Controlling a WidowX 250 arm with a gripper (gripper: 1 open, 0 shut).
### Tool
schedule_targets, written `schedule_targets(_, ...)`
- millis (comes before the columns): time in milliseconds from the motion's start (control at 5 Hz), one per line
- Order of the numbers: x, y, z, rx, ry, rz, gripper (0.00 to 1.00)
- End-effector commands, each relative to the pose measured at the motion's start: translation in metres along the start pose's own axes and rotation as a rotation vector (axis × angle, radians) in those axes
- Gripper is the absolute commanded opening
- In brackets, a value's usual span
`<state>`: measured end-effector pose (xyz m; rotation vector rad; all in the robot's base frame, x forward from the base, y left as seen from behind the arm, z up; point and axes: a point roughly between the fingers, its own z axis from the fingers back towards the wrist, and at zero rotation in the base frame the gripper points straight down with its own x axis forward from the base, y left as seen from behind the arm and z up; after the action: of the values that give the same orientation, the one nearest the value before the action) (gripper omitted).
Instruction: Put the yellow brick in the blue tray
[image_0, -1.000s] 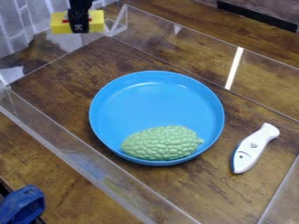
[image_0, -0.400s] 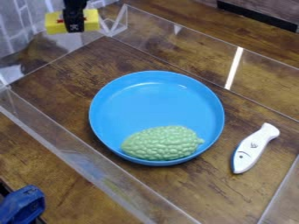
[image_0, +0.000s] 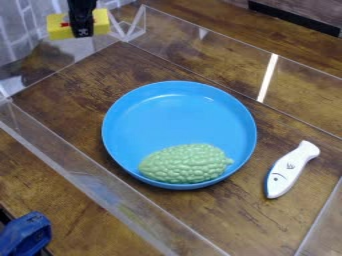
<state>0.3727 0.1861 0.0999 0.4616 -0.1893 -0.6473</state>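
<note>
The yellow brick (image_0: 59, 26) is at the top left corner of the camera view, near the clear wall. My dark gripper (image_0: 84, 26) comes down from the top edge and is shut on the brick, with yellow showing on both sides of its fingers. The blue tray (image_0: 181, 96), a large round dish, sits in the middle of the wooden table, well to the lower right of the gripper. The arm above the gripper is out of view.
A bumpy green lump (image_0: 187, 164) lies in the tray's near part. A white toy fish (image_0: 290, 168) lies on the table to the right. Clear acrylic walls (image_0: 80, 175) fence the table. A blue object (image_0: 20, 235) sits at the bottom left, outside the wall.
The gripper and the yellow brick have shifted slightly left in the picture as the wrist rolled a little. The tray, green lump and white toy fish have not moved.
</note>
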Motion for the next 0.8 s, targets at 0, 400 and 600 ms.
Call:
schedule_targets(0, 0.0098, 0.019, 0.0341, 0.093, -0.053, 0.027, 0.0)
schedule_targets(400, 0.0099, 0.0247, 0.0283, 0.102, -0.037, 0.05, 0.0)
schedule_targets(600, 0.0105, 0.025, 0.0266, 0.105, -0.032, 0.062, 0.0)
